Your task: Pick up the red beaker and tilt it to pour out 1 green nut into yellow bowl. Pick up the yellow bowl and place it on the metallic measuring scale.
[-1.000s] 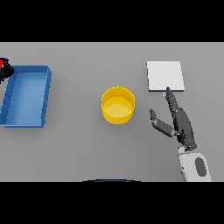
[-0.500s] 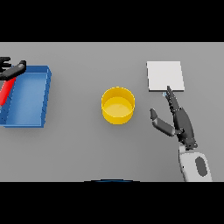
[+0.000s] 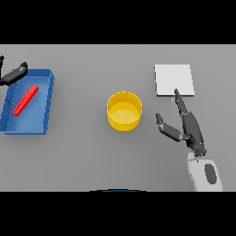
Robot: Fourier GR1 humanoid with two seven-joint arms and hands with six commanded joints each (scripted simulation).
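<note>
1. While the yellow bowl (image 3: 124,110) stands upright in the middle of the grey table (image 3: 83,156), nothing holds it and I cannot tell if a nut is inside.
2. Lying flat in the blue tray (image 3: 44,124) at the left, the red beaker (image 3: 25,99) is free of any hand, so I judge the pouring part is over.
3. The left hand (image 3: 14,75) shows at the left edge, above the tray's far corner, with fingers straight and grasping nothing.
4. The right hand (image 3: 186,126) is just right of the bowl, fingers extended toward the metallic measuring scale (image 3: 174,79), thumb spread toward the bowl; it grips nothing.
5. This placing suits the next step: the right hand can close on the bowl and carry it to the scale nearby.
</note>
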